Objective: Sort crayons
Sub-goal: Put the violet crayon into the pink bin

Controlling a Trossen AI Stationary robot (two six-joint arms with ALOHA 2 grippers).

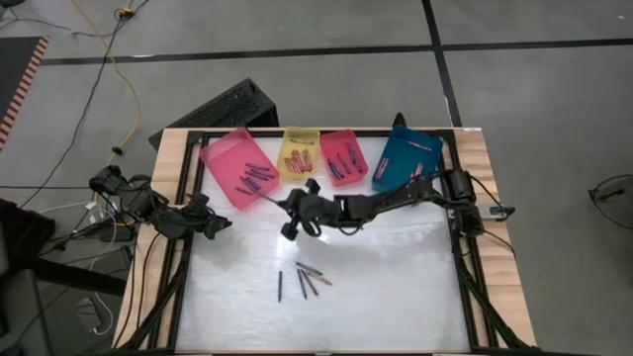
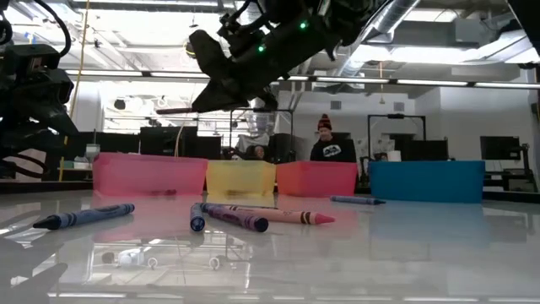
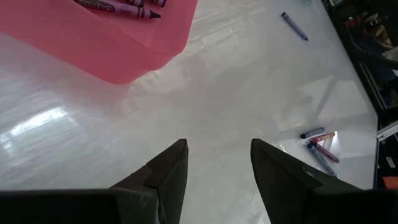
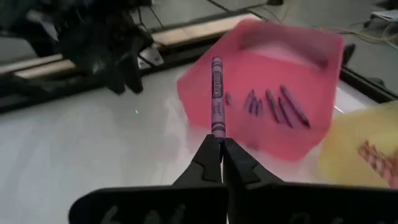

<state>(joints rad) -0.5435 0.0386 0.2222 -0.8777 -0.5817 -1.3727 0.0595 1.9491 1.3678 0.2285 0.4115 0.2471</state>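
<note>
Over the pink tray's (image 1: 229,166) near corner, at roughly 11 o'clock on the worktop (image 1: 396,287), the right tool (image 1: 294,206) hangs w/ a purple crayon (image 4: 216,93) pinched by its tip end, fingers closed tight on it, tail sticking out toward the tray. Wrist view says it all: crayon points straight at the pink tray, where several purple crayons (image 4: 273,106) already lie. So the step in hand looks like the carry-and-drop of a purple one into its matching bin, nearly at the release point.

Left tool (image 1: 210,225) sits parked at 9 o'clock by the worktop's edge, fingers well apart, holding nothing.

Other bins along the 12 o'clock edge: yellow tray (image 1: 300,153) w/ red/pink sticks in it, red tray (image 1: 343,158) w/ a few dark ones, blue tray (image 1: 407,158) at 1 o'clock. Loose crayons left (image 1: 305,279) lie in a small cluster around 6 o'clock, mid-worktop; low view shows a dark blue one, a purple one, a pink-red one, plus a lone dark one (image 2: 358,200) near the blue tray.

Next move, my read: nudge a bit further over the tray's floor, so the crayon clears the rim, then open up. Risk: released too early, it could hit the wall and roll back out. After that, back to the 6 o'clock cluster; still a handful to go.
</note>
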